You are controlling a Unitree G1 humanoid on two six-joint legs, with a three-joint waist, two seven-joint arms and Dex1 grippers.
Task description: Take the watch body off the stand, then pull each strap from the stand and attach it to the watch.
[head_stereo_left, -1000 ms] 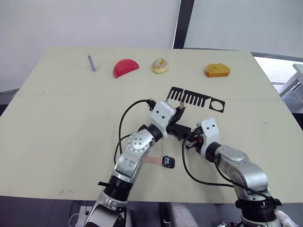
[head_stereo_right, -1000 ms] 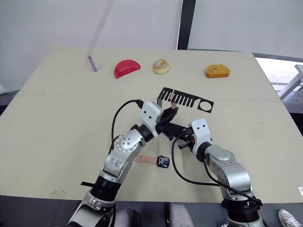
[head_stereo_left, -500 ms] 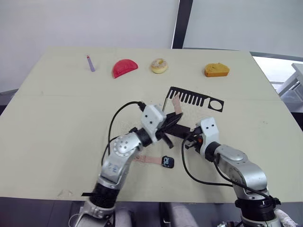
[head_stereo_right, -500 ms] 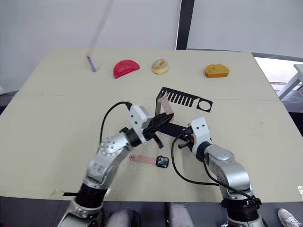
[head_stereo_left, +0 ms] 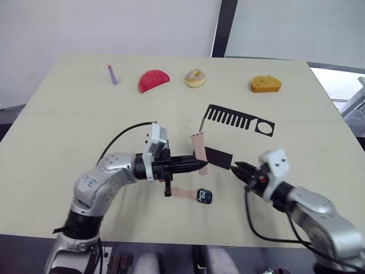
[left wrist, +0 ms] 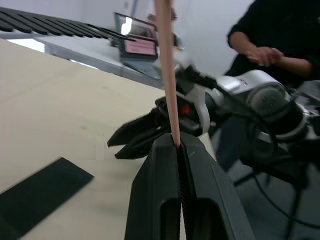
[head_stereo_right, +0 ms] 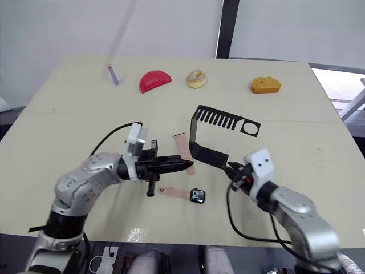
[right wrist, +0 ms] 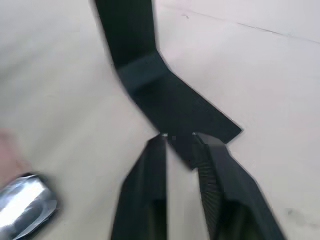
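**One strap pinched thin, and it could slip**

Nearest us, the watch body lies on the counter with one strap joined to it. Our left gripper has its jaws closed on the second strap, held across its lower part; a sideways tug could pull it free. Our right gripper hovers just off the stand's foot, jaws narrowly parted; we judge a nudge could tip it.
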